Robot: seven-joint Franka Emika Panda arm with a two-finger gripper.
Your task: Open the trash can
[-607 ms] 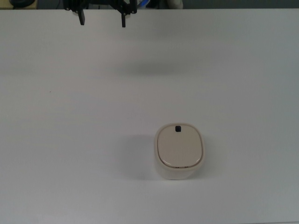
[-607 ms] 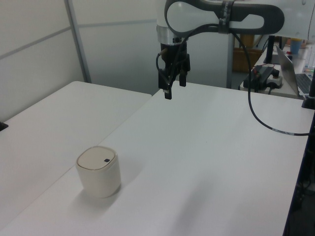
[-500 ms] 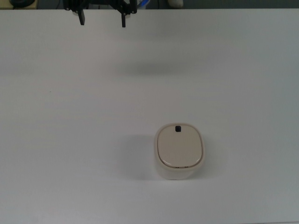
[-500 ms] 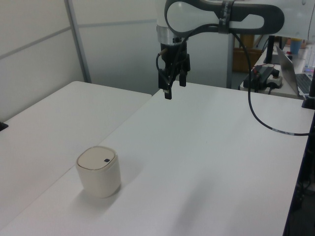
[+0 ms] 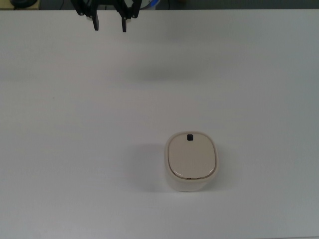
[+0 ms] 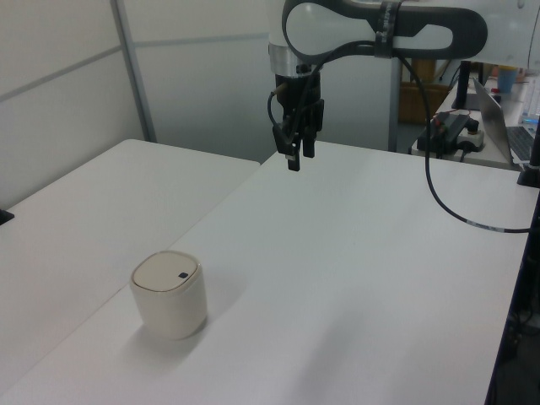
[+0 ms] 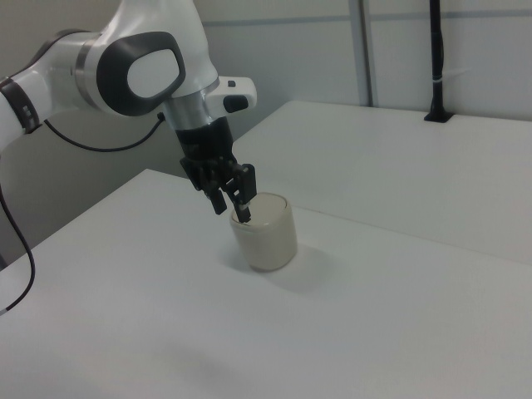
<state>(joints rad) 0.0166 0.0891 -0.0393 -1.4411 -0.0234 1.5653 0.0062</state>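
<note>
The trash can [image 5: 192,160] is a small cream-white bin standing on the white table [image 5: 75,124], its beige lid lying flat and shut. A small black button [image 5: 190,137] sits at the lid's far rim in the top view. The same trash can [image 6: 169,295] stands low on the left view's left, and the trash can [image 7: 270,237] shows partly behind the fingers in the right view. My gripper [image 5: 109,26] hangs well above the table at the top view's upper edge, far from the bin, open with a narrowed gap and nothing in it. The gripper [image 6: 299,158] and gripper [image 7: 233,209] point downward.
A second white table [image 6: 76,211] adjoins on the left view's left. A black cable [image 6: 447,202] trails over the table's right side, with a laptop [image 6: 498,110] and a black device [image 6: 451,126] behind. A black post [image 7: 435,58] stands on the far table.
The two fingers have moved towards each other, so the gap between them is clearly narrower. The arm and the trash can stay where they were.
</note>
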